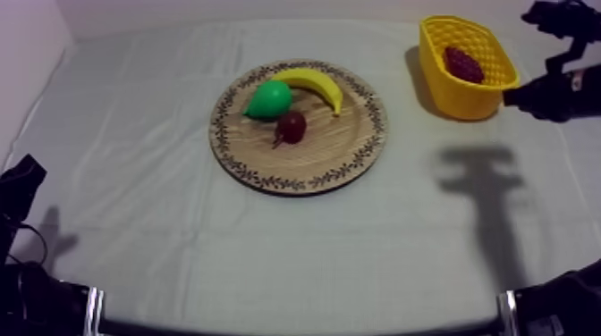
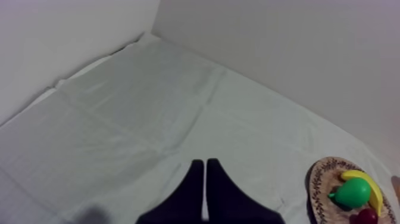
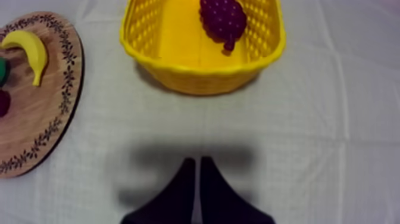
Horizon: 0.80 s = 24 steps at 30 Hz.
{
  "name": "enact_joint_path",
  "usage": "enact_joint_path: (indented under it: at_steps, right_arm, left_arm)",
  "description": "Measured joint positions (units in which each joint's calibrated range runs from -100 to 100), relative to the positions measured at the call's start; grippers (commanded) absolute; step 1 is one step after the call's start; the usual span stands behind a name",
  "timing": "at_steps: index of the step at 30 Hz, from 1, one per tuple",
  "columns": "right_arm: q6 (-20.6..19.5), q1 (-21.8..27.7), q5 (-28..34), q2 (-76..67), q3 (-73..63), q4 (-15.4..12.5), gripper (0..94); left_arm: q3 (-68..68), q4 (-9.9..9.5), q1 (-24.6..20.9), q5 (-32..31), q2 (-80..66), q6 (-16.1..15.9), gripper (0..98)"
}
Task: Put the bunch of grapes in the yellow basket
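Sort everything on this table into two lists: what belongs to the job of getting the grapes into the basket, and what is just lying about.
Belongs to the job:
yellow basket
grapes, lying inside it
wooden board

Just lying about, all on the board:
banana
pear
small red fruit

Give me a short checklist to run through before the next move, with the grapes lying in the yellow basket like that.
1. The bunch of grapes lies inside the yellow basket: ok.
2. The basket stands upright on the cloth: ok.
3. The right claw is shut on nothing, apart from the basket: ok.
4. The left claw is shut on nothing, over bare cloth: ok.
5. The banana, pear and small red fruit lie on the wooden board: ok.
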Motion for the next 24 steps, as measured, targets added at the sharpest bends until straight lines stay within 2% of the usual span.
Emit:
enact_joint_path:
  at_steps: [12,18,24]
  right_arm:
    - [-1.79,0.55,-3.94,-28.03,18.74,0.44,0.6]
    - [1.31,2.29,-4.75,-41.35,26.64,-1.88,0.6]
    - [0.71,1.14,-7.39,-51.82,33.66,0.09,0.6]
  left_arm:
    - [0.0,0.0,0.0,0.0,0.0,0.03,0.1]
    - [0.0,0.0,0.0,0.0,0.0,0.06,0.1]
    - [0.0,0.0,0.0,0.0,0.0,0.06,0.1]
